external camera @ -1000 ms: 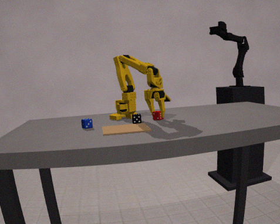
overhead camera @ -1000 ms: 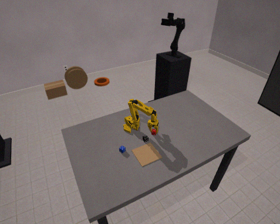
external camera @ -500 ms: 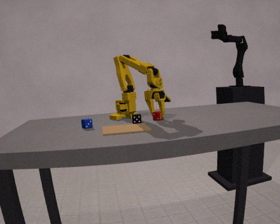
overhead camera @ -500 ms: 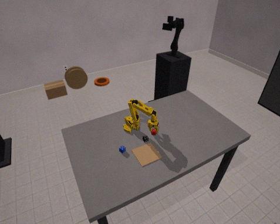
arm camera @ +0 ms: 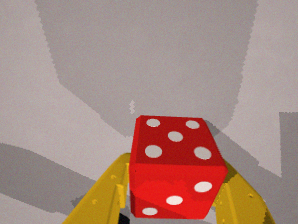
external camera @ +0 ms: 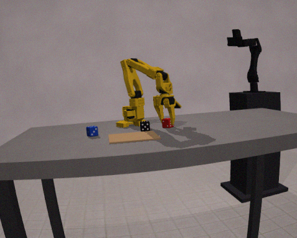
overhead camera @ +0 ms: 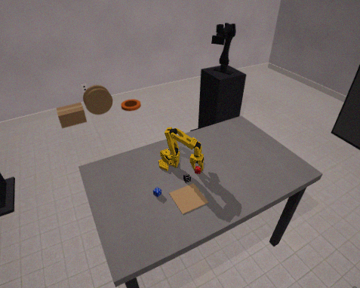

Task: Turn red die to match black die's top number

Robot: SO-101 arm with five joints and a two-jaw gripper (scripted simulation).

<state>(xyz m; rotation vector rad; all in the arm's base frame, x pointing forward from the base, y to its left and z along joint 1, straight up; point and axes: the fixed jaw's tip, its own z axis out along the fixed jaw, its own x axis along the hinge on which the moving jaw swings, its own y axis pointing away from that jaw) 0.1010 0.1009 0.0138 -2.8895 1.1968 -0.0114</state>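
My yellow gripper [external camera: 167, 122] is shut on the red die [external camera: 167, 123], low at the table top, to the right of the black die [external camera: 145, 126]. In the wrist view the red die [arm camera: 175, 165] sits between my two yellow fingers; its far face shows five pips. In the top view the red die [overhead camera: 198, 170] is at my fingertips, off the tan mat [overhead camera: 188, 198]. The black die [overhead camera: 187, 178] stands just beyond the mat's far corner. The mat [external camera: 134, 136] lies flat on the table.
A blue die [overhead camera: 157, 191] stands on the table left of the mat; it also shows in the exterior view [external camera: 92, 131]. My arm's base [overhead camera: 168, 160] is behind the dice. A black pedestal with a camera arm [overhead camera: 222, 94] stands beyond the table.
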